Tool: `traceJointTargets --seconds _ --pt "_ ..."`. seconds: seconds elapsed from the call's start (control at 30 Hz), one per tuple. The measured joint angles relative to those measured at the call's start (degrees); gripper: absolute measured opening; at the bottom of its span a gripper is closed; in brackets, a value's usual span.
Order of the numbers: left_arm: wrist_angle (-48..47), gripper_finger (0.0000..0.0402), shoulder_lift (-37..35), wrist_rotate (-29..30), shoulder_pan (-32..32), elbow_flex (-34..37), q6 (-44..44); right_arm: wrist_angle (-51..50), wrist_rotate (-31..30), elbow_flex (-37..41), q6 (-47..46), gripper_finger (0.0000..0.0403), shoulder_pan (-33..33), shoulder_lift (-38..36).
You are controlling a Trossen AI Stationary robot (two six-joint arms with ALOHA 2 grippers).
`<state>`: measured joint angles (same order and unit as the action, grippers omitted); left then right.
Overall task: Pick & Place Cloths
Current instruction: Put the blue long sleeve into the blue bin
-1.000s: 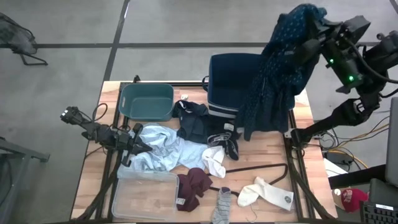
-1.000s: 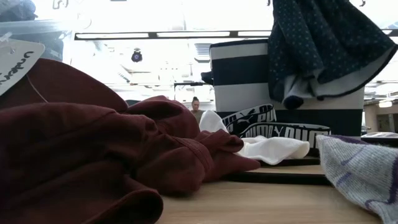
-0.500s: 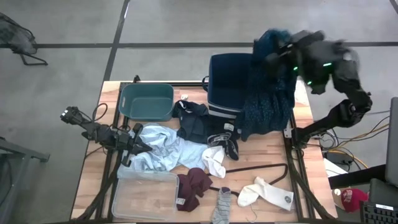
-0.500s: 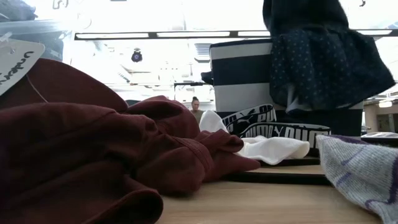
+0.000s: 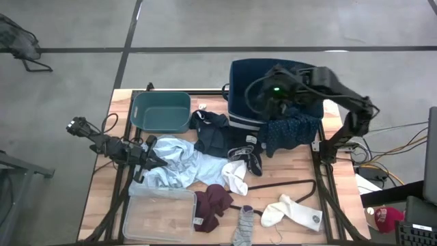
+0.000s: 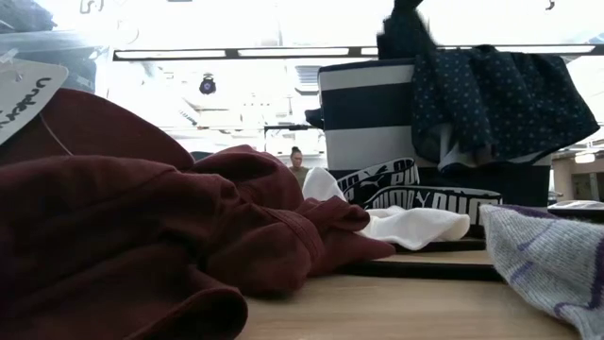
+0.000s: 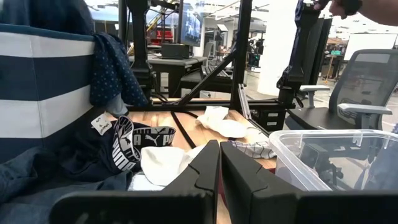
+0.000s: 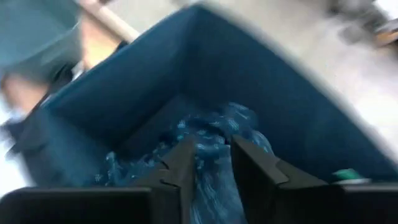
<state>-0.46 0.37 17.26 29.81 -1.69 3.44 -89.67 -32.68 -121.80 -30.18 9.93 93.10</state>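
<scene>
A dark navy dotted garment (image 5: 290, 130) lies draped over the near rim of the navy-and-white striped bin (image 5: 242, 75). Its upper part (image 8: 211, 137) is inside the bin and its lower part hangs down outside. My right gripper (image 8: 211, 165) stands open over the bin's inside, pointing down at the garment, which shows through the gap between its fingers. My left gripper (image 7: 219, 155) is shut and level at the table's left, beside the light blue shirt (image 5: 181, 164). On the table lie a maroon piece (image 5: 213, 201), white socks (image 5: 293, 212), a grey sock (image 5: 244, 225) and dark navy clothes (image 5: 212, 133). My right gripper comes at the dotted garment's bunched upper part (image 8: 217, 127) from above, slanting down into the bin. Its fingers (image 8: 183, 165) stand apart over the cloth, and I cannot tell whether they touch it. The garment rests on the bin's rim and inside.
A teal tub (image 5: 162, 113) stands at the back left. A clear plastic tray (image 5: 160, 208) sits at the near left. A thin black hanger (image 5: 287, 184) lies on the wood near the right. Bare table shows at the near right corner.
My right gripper has come down from high beyond the table's far right corner, toward the left and over the striped bin, tipping to point downward. The dotted garment, which hung full length below it, has sunk and now lies bunched in the bin and over its rim.
</scene>
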Motion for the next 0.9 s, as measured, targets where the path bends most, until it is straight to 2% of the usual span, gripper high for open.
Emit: traceJointTargets --seconds 0.07,0.17,0.33,0.5,0.63,0.9 --pt "0.0 0.0019 0.0 0.0 0.0 0.0 0.0 -0.2 2.9 0.0 0.0 0.0131 0.0 1.6" --pt "0.0 0.0019 0.0 0.0 0.0 0.0 0.0 -0.2 3.3 0.0 0.6 0.0171 -0.1 2.9" --pt "0.0 0.0019 0.0 0.0 0.0 0.0 0.0 -0.3 7.9 0.0 -1.3 0.0227 -1.1 0.9" --pt "0.0 0.0019 0.0 0.0 0.0 0.0 0.0 -0.3 8.9 0.3 -8.2 0.0259 -4.8 -4.4" --pt "0.0 0.0019 0.0 0.0 0.0 0.0 0.0 -0.3 8.7 2.2 -15.1 0.0270 -10.7 -8.6" --pt "0.0 0.0019 0.0 0.0 0.0 0.0 0.0 -0.3 -2.7 15.4 -32.3 0.0287 -28.1 -13.5"
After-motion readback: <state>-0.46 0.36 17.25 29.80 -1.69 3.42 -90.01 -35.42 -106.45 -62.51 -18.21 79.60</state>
